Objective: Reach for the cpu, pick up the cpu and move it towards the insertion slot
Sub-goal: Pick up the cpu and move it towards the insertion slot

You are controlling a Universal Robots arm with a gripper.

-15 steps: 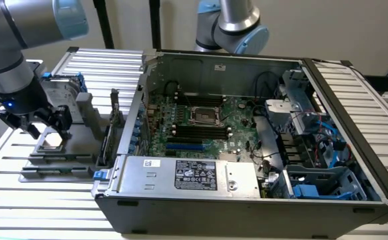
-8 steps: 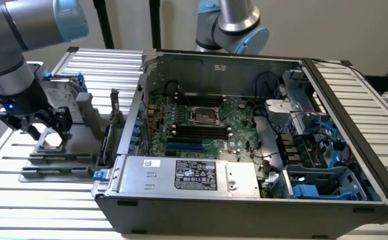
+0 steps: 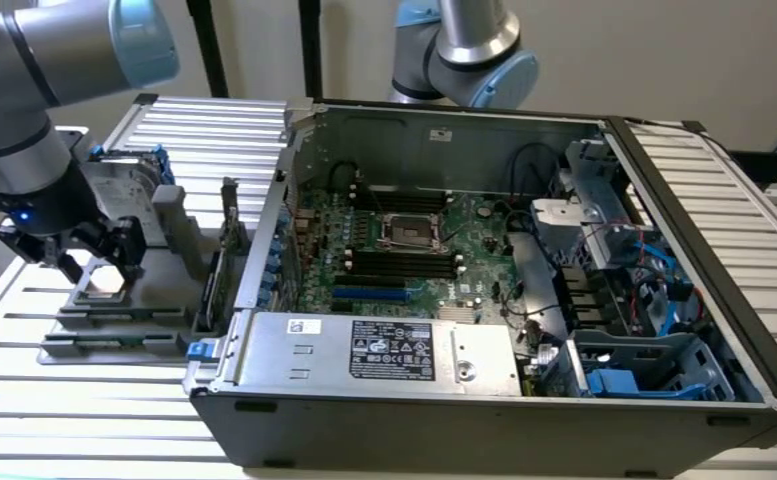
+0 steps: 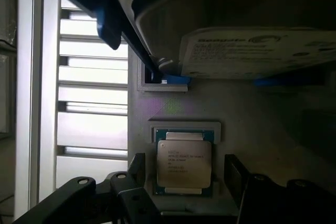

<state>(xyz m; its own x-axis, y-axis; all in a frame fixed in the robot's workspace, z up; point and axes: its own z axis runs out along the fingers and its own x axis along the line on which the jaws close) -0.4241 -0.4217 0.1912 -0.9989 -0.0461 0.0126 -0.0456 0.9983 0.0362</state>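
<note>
cpu (image 4: pixel 184 163) flat, between parted fingers (image 4: pixel 237 176) — untouched

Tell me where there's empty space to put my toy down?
The slats of the table in front of the grey holder, and the strip at the exterior view's right of the computer case. It's crowded inside the case and at the holder, where the open gripper straddles the cpu.

- cpu (image 4: pixel 184 163): silvery top, dark print, green rim.
- slot (image 3: pixel 410 232): dark, shiny silver frame.
- hard drive (image 4: pixel 252 51): white label, blue brackets.
- board (image 3: pixel 475 215): green.
- arm (image 3: pixel 41 40): grey, pale-blue caps.
- table (image 3: pixel 68 410): pale striped metal slats.
- case (image 3: pixel 495 425): dark grey.
</note>
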